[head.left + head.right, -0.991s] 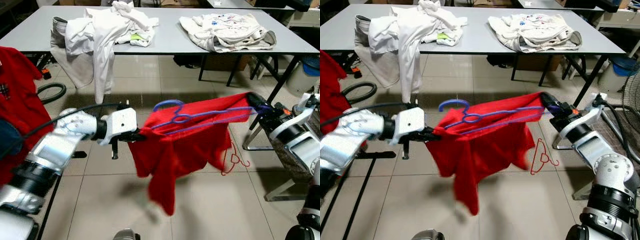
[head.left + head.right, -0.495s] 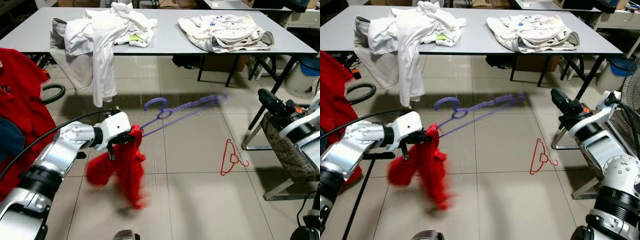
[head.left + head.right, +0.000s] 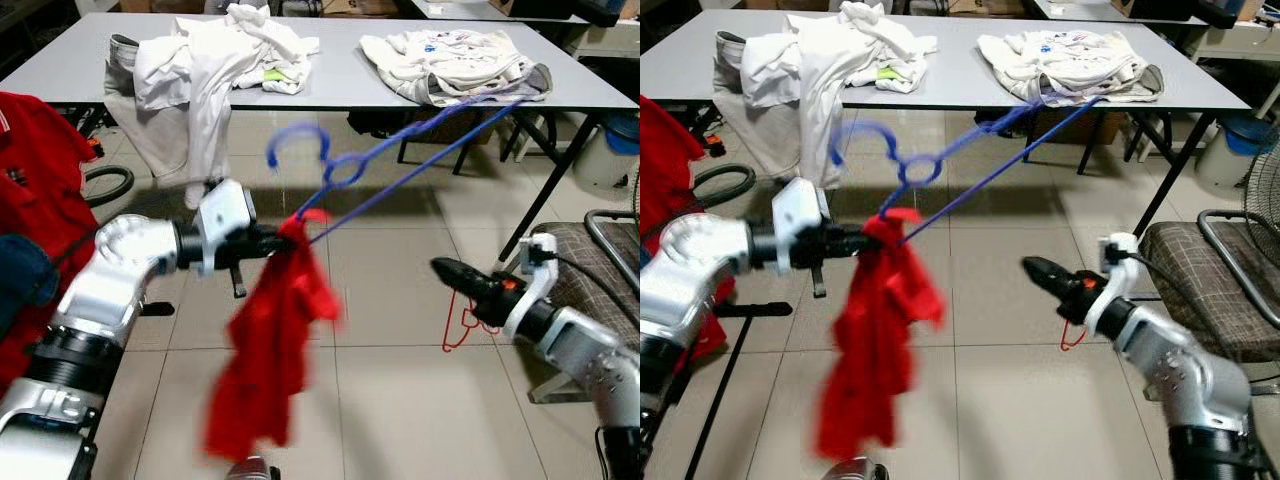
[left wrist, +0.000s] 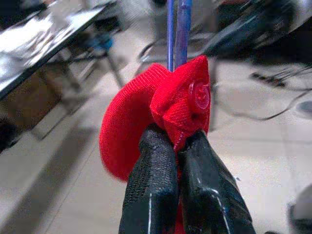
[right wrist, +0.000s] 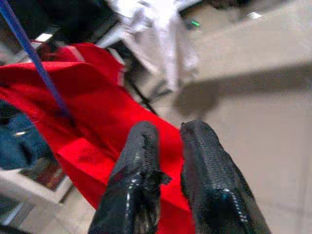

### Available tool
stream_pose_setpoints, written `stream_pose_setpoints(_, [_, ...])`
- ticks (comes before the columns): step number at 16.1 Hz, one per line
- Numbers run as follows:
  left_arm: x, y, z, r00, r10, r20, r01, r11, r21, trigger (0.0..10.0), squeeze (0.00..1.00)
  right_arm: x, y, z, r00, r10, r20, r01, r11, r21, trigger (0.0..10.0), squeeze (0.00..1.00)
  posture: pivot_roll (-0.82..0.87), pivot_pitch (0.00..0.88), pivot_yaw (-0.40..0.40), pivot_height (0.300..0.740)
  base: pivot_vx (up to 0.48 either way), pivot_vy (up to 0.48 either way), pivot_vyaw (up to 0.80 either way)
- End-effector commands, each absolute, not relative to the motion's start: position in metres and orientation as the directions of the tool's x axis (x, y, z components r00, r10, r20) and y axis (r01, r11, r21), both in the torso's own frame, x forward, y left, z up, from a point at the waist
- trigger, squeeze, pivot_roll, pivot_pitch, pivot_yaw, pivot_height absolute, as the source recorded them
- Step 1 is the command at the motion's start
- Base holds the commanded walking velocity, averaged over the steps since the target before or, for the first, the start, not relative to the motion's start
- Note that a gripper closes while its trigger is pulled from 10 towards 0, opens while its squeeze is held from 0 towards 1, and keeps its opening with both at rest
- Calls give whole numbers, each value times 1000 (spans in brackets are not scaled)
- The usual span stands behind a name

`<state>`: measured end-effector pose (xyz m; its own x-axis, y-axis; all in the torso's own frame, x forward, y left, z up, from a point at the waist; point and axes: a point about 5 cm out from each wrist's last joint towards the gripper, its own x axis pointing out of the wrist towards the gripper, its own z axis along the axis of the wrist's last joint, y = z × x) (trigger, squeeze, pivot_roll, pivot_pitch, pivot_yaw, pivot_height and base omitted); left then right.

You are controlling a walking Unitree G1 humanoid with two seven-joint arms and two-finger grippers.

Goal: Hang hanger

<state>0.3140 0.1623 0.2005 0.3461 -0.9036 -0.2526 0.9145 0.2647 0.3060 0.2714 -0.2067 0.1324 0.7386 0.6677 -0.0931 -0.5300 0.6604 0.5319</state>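
Head view: left claw (image 3: 268, 242) is clamped on the limp red cotton shirt (image 3: 265, 360), thin blue plastic hanger (image 3: 400, 150) slanting above it.

Right wrist view: right claw (image 5: 168, 146) is open, empty.

Probably mid-carry; next it needs a rail.

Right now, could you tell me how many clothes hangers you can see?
2: a blue hanger raised by the left gripper along with the red garment, and a red hanger on the floor, partly hidden behind the right gripper.
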Motion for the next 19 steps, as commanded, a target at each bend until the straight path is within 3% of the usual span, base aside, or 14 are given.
stream_pose_setpoints(1, [311, 161, 213, 297, -926, -233, 927, 221, 303, 0, 0, 269, -202, 140, 714, 699, -42, -589, 632, 505, 10000, 1000, 41, 35, -20, 740, 0, 0, 0])
stream_pose_setpoints(5, [303, 151, 233, 169, -964, -203, 954, 109, 280, 0, 0, 260, -188, 152, 529, 848, 39, -771, 461, 439, 10000, 1000, 35, 44, -15, 740, 0, 0, 0])
stream_pose_setpoints(7, [299, 145, 240, 125, -974, -191, 959, 69, 274, 0, 0, 261, -188, 152, 502, 865, 21, -794, 450, 408, 10000, 1000, 35, 45, -17, 740, 0, 0, 0])
stream_pose_setpoints(10, [295, 132, 251, 51, -982, -182, 959, -2, 284, 0, 0, 266, -191, 151, 419, 900, -123, -872, 437, 221, 10000, 1000, 37, 51, -32, 740, 0, 0, 0])
stream_pose_setpoints(11, [294, 131, 253, 37, -982, -186, 958, -18, 287, 0, 0, 271, -192, 152, 439, 886, -145, -874, 459, 157, 10000, 1000, 38, 52, -34, 740, 0, 0, 0])
stream_pose_setpoints(14, [288, 121, 263, -18, -985, -173, 951, -70, 300, 0, 0, 281, -188, 155, 441, 883, -160, -883, 459, 100, 10000, 1000, 42, 50, -41, 740, 0, 0, 0])
stream_pose_setpoints(17, [287, 113, 274, -37, -988, -153, 940, -87, 330, 0, 0, 277, -177, 147, 337, 919, -204, -925, 364, 110, 10000, 1000, 48, 49, -43, 740, 0, 0, 0])
stream_pose_setpoints(18, [287, 112, 276, -44, -988, -150, 938, -92, 334, 0, 0, 278, -174, 144, 336, 918, -211, -926, 363, 104, 10000, 749, 49, 48, -44, 740, 0, 0, 0])
stream_pose_setpoints(19, [287, 109, 279, -52, -988, -146, 935, -99, 342, 0, 0, 286, -169, 140, 372, 903, -215, -917, 393, 66, 10000, 0, 53, 48, -44, 740, 0, 0, 0])
